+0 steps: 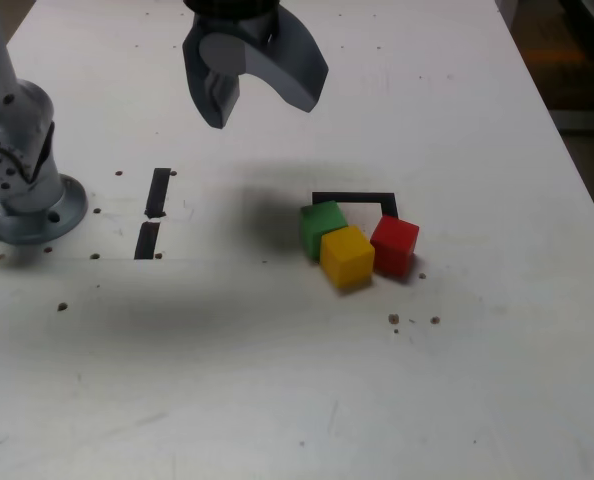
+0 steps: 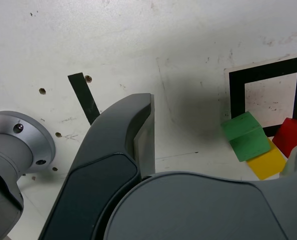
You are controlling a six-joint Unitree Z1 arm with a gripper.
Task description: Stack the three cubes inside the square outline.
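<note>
Above the table [image 1: 207, 370], my gripper [image 1: 269, 112] hangs with jaws spread, grasping nothing. The green cube [image 1: 323, 230], yellow cube [image 1: 347, 257] and red cube [image 1: 395, 246] cluster at the square outline [image 1: 353, 197], beside one another on the tabletop.

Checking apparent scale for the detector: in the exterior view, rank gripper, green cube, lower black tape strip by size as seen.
1. Gripper, largest, though partly cut off by the frame
2. Green cube
3. Lower black tape strip, smallest

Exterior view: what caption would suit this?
Open pincer above a white table, three cubes still unstacked.
</note>
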